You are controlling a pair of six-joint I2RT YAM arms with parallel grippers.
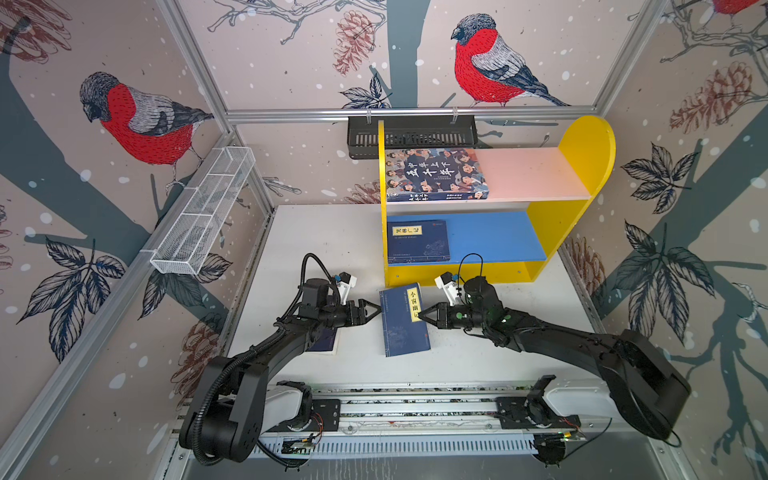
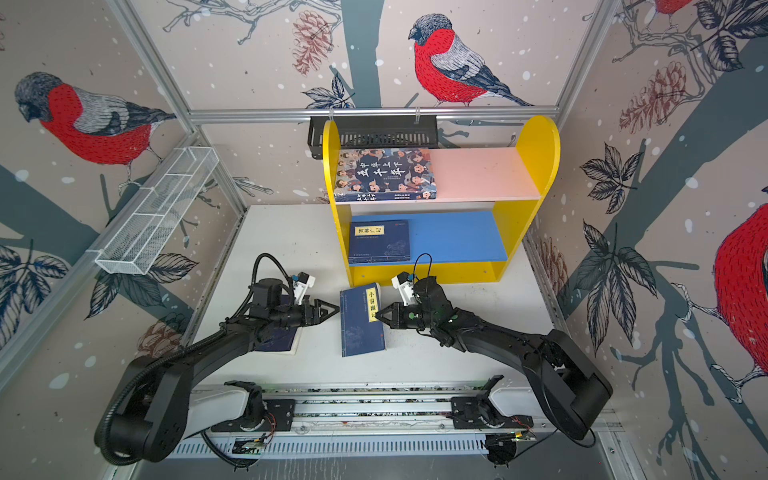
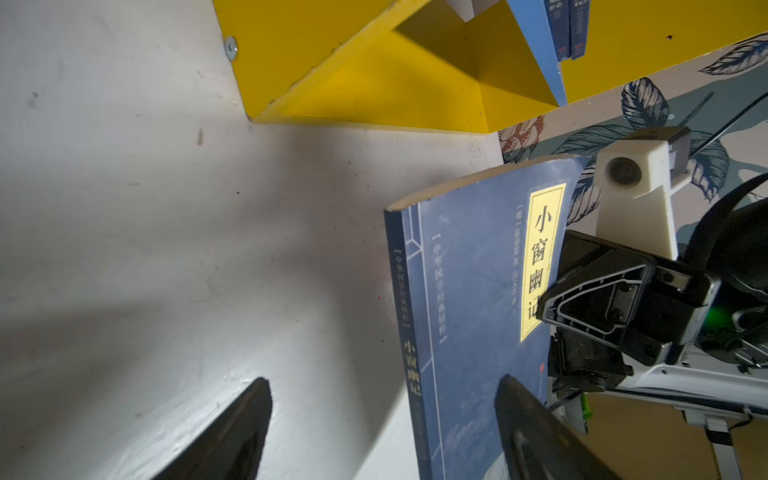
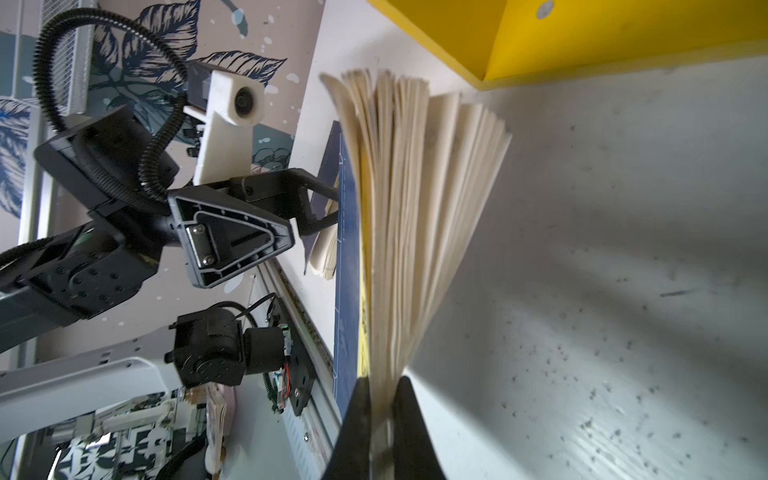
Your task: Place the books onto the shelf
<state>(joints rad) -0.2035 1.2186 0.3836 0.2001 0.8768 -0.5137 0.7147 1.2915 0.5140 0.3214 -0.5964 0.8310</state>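
book (image 1: 405, 322) found on table just before shelf (image 1: 582, 166), long axis pointed at shelf | page edge pinched by right gripper (image 1: 420, 314) | left gripper (image 1: 377, 309) spread, set beside spine

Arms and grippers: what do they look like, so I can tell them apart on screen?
The left arm and right arm are black and jointed. The left gripper and right gripper have black triangular fingers with ribbed cutouts. Each carries a white camera housing. Only the left arm has a black corrugated cable conduit.
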